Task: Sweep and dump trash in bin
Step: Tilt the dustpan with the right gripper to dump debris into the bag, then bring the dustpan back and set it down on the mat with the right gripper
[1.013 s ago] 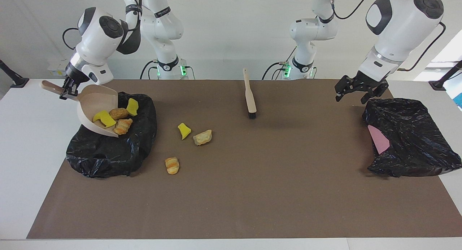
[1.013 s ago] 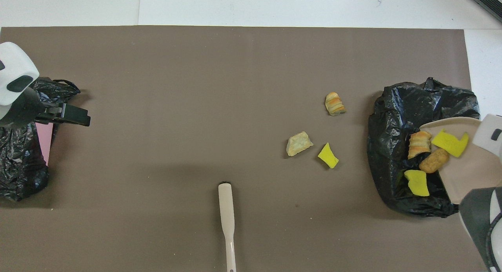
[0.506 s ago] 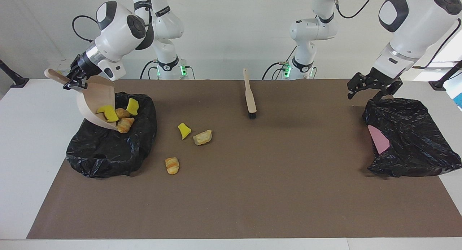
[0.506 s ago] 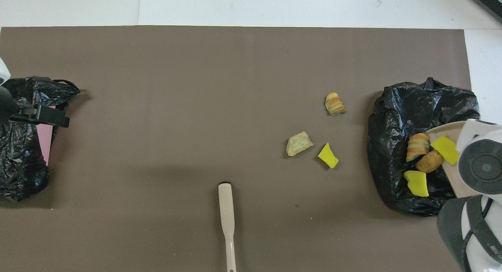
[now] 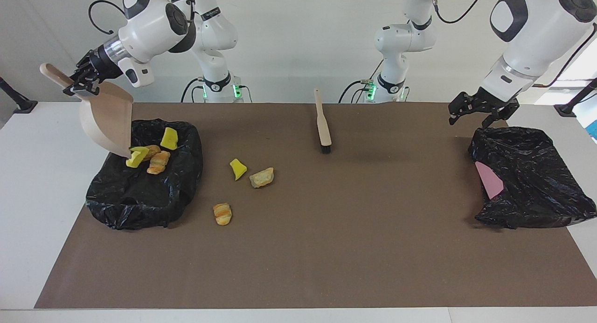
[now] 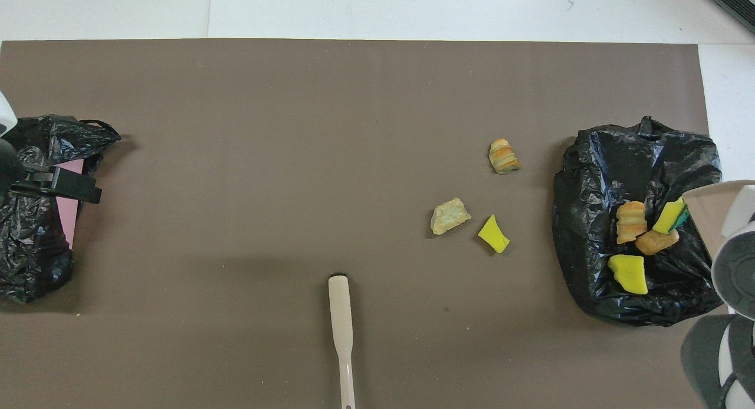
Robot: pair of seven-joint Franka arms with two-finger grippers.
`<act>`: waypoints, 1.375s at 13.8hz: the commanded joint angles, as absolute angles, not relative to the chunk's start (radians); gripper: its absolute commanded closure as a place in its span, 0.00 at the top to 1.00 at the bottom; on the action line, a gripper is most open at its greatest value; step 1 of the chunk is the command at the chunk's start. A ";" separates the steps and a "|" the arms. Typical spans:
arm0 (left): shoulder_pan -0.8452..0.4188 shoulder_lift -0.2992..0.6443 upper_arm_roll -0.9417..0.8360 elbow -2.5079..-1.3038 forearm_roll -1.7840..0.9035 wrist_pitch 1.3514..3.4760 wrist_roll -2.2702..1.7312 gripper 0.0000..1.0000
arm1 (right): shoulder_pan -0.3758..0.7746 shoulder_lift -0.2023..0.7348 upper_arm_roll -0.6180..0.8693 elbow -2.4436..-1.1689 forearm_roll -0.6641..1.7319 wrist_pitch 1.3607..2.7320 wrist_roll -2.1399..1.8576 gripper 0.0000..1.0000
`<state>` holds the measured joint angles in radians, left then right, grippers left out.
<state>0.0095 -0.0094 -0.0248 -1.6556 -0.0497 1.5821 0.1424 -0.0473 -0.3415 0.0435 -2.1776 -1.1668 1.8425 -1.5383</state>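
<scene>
brown-matted surface (image 5: 326, 248) is shared by a beige long-handled brush (image 5: 322, 122), two crumpled black plastic bags (image 5: 144, 183), three loose yellow and golden scraps (image 5: 238, 168); right claw (image 5: 80, 83) pinching tilted beige dustpan (image 5: 107, 122), left claw (image 5: 478, 112) spread.

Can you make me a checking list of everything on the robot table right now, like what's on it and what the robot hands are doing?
Surface: brown mat over a white table.
Job's things: four trash pieces in the black bin bag at the right arm's end; three pieces lie on the mat beside it. Tan dustpan tipped steeply over that bag. Brush lies on the mat near the robots.
Clutter: second black bag with a pink sheet, at the left arm's end.
Grippers: right pincer shut on the dustpan's handle; left pincer open, empty, waiting over the second bag.
Cables: black cables at the arm bases.
Surroundings: white wall.
</scene>
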 commanded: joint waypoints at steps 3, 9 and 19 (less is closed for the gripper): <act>0.018 -0.008 -0.032 -1.632 -0.012 1.551 0.144 1.00 | -0.043 -0.357 0.066 -2.146 -1.181 1.801 -1.473 0.00; 0.017 -0.009 -0.034 -1.637 -0.012 1.557 0.147 1.00 | -0.040 -0.234 0.140 -1.975 -0.929 1.712 -1.332 0.00; 0.017 -0.015 -0.034 -1.637 -0.015 1.559 0.143 1.00 | -0.005 0.068 0.423 -1.624 -0.486 1.589 -0.544 0.00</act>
<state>0.0092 -0.0128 -0.0293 -1.6524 -0.0311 1.5753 0.1422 -0.0283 -0.0479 0.3552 -1.7516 -0.5108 1.6498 -0.7093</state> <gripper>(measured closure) 0.000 0.687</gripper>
